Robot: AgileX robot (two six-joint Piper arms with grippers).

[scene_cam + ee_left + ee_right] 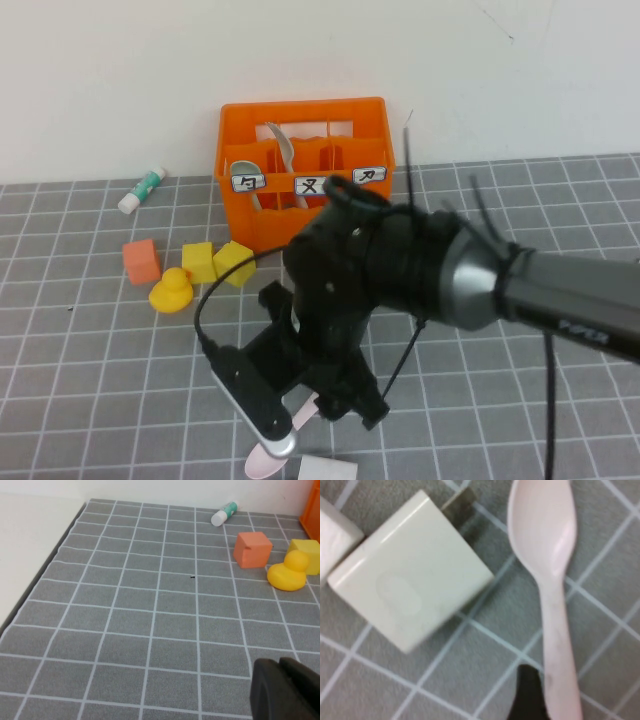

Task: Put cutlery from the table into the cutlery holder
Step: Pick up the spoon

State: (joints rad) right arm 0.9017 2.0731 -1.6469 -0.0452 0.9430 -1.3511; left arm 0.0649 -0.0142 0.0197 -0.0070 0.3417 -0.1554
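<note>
The orange cutlery holder stands at the back of the table, with a pale spoon and another pale piece upright in it. A pale pink spoon lies flat near the table's front edge. My right gripper is low over its handle and open. One black finger sits right beside the handle; the other is out of frame. My left gripper hovers over bare table at the left, shut and holding nothing. It does not show in the high view.
A white block-shaped plug lies close beside the pink spoon's bowl, at the front edge. Left of the holder are a glue stick, an orange cube, two yellow blocks and a yellow duck.
</note>
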